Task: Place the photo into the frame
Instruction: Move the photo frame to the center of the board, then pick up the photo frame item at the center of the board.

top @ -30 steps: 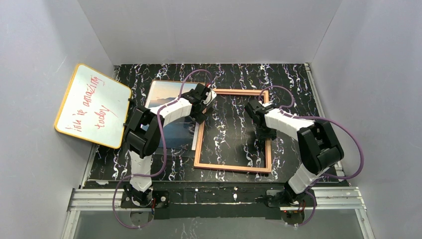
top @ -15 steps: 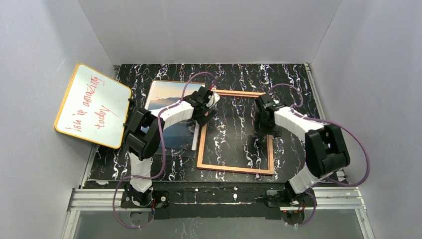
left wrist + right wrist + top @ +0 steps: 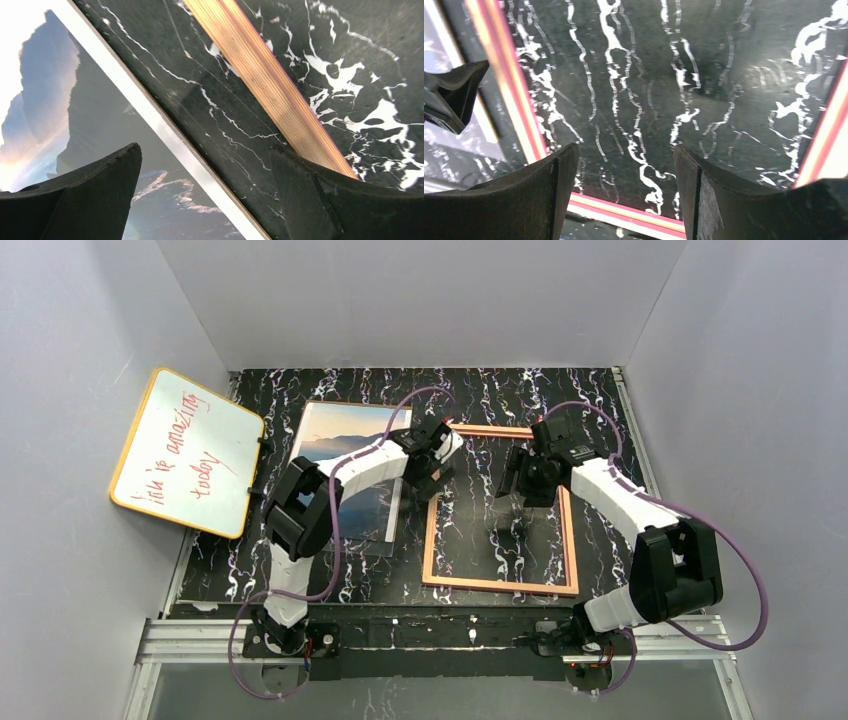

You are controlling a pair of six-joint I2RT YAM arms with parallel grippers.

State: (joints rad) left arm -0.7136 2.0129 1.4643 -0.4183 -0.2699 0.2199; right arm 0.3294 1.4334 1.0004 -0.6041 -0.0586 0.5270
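Here, frame [image 3: 499,586] flat, long axis near-to-far; left claw [image 3: 205,165], right claw [image 3: 624,165] both spread.

The black marbled bench [image 3: 600,400] carries the photo [image 3: 340,440], flat just left of the left claw [image 3: 431,478], and the frame [image 3: 497,585], just right.

The thin pink rectangular picture frame [image 3: 500,585] lies flat on the black marble-patterned table [image 3: 600,400], right of centre. The glossy rectangular seascape photo [image 3: 330,435] lies flat to its left, apart from it, with a strip of table between them. The left gripper [image 3: 432,462] hangs above that strip, near the frame's far left corner. The right gripper [image 3: 522,480] hangs over the table inside the frame, toward its far right. The yellow-rimmed whiteboard [image 3: 185,452] sits at the left wall, left of the photo.
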